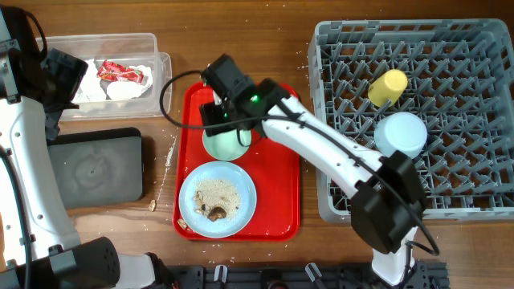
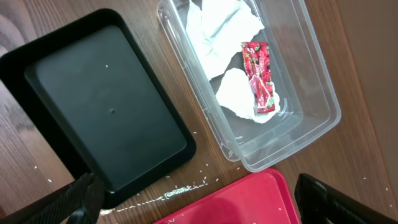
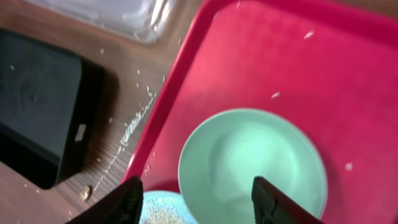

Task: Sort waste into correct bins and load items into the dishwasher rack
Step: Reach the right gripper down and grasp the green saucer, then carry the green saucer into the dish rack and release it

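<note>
A pale green saucer (image 1: 227, 145) lies on the red tray (image 1: 277, 193), behind a light blue plate (image 1: 217, 198) that bears crumbs and brown scraps. My right gripper (image 1: 224, 119) hovers open just above the saucer (image 3: 255, 155), fingers (image 3: 199, 202) astride its near half. My left gripper (image 1: 63, 74) is open and empty (image 2: 199, 199) above the gap between the black tray (image 2: 99, 106) and the clear tub (image 2: 311, 93). The tub holds white napkins (image 2: 217, 25) and a red-and-white wrapper (image 2: 260, 74). The grey rack (image 1: 482, 120) holds a yellow-green cup (image 1: 387, 87) and a light blue bowl (image 1: 401, 133). No spoons are in view.
Loose crumbs lie on the wood between the black tray and the red tray (image 2: 183, 188), and a small brown scrap (image 1: 151, 205) lies by the tray's left edge. The right arm spans from the front right across the red tray.
</note>
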